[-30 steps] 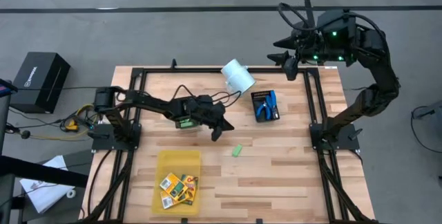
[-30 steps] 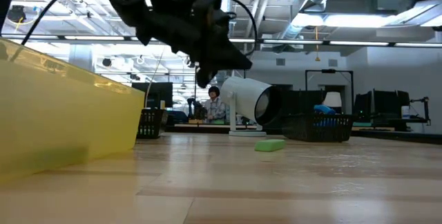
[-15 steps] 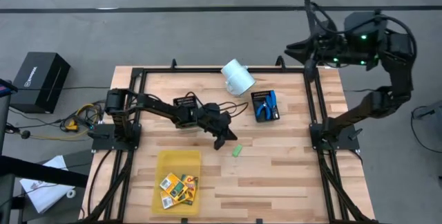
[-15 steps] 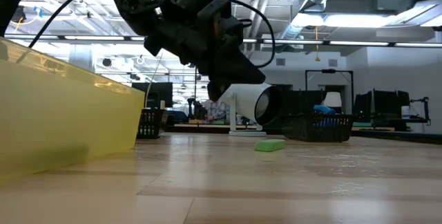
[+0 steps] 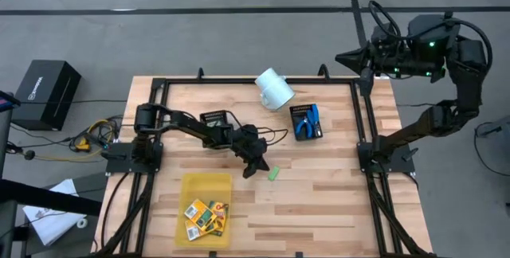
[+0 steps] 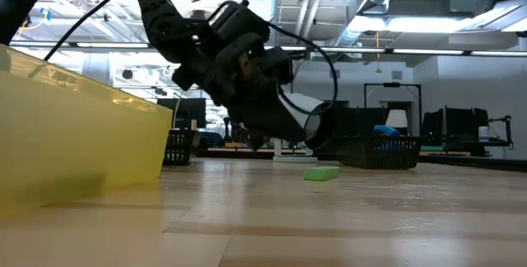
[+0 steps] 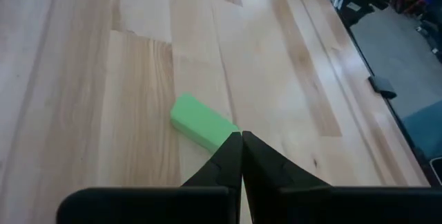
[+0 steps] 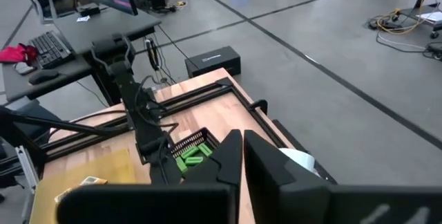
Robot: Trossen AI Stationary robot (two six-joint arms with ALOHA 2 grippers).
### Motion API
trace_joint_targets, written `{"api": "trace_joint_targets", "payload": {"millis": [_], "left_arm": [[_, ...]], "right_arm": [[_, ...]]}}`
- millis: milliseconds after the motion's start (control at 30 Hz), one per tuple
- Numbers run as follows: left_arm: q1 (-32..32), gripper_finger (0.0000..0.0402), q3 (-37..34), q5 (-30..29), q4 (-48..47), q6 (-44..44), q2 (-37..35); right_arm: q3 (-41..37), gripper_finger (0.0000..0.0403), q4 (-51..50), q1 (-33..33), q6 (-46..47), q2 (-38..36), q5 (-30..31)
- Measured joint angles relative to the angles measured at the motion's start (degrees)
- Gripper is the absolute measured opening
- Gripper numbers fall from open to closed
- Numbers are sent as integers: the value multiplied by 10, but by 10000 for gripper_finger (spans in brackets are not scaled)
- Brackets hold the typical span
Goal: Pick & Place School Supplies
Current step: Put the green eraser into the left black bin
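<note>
1. Left gripper (image 5: 256,165), a dark two-finger tool with its jaws pressed together and empty, hovers low over the wooden table (image 5: 335,194).
2. Small light-green oblong piece (image 5: 273,173) lies flat just beyond the fingertips (image 7: 235,156), near them but apart.
3. Right gripper (image 5: 344,56), clenched on nothing, hangs well away past the table's far corner.

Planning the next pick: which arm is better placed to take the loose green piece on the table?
Left. Its shut tool hangs right beside the green piece, while the right tool is raised beyond the table's far edge.
</note>
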Motion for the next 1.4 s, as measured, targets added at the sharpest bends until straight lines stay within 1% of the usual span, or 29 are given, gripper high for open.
{"api": "trace_joint_targets", "payload": {"millis": [100,333,667,833,967,1200,1400], "left_arm": [[0,1,10,0,5,2,10],[0,1,33,-1,7,0,30],[0,1,33,-7,2,0,31],[-2,1,34,-8,2,-5,51],[-8,1,47,-10,8,-15,68],[-11,1,71,-9,11,-15,70],[-11,1,70,-16,-18,-9,78]], "right_arm": [[0,2,0,0,0,4,-2],[0,2,0,0,3,9,-2],[0,1,-1,0,-3,8,-4],[0,0,-1,0,-7,8,-10],[0,0,-1,0,-8,8,-17],[0,0,-1,0,-7,8,-18],[0,0,-2,0,-7,8,-19]]}}
